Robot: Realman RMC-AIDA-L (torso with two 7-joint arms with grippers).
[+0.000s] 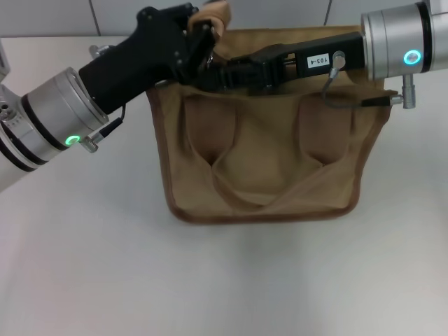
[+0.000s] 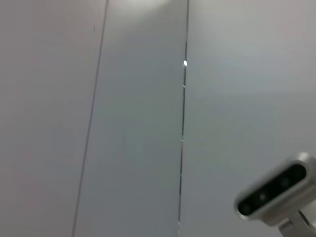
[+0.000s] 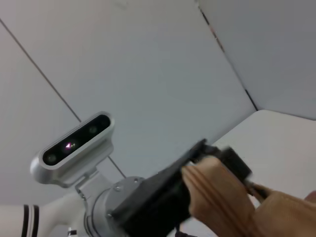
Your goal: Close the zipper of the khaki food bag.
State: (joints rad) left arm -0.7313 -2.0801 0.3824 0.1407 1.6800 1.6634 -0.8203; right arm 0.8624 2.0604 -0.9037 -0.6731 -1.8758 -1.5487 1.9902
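The khaki food bag (image 1: 262, 150) is held upright in the middle of the white table, its strap handles (image 1: 260, 199) looping toward me. At its far left corner my left gripper (image 1: 208, 29) is shut on a tan fold of the bag (image 1: 215, 14). The right wrist view shows that left gripper (image 3: 219, 160) with the tan fabric (image 3: 217, 197) pinched in it. My right gripper (image 1: 220, 73) reaches in from the right along the bag's far top edge, its tip tucked under the left gripper. The zipper is hidden behind both arms.
The white table (image 1: 224, 280) spreads in front of and beside the bag. A grey panelled wall (image 2: 138, 123) stands behind it. The left wrist view shows only that wall and the right arm's camera housing (image 2: 276, 195).
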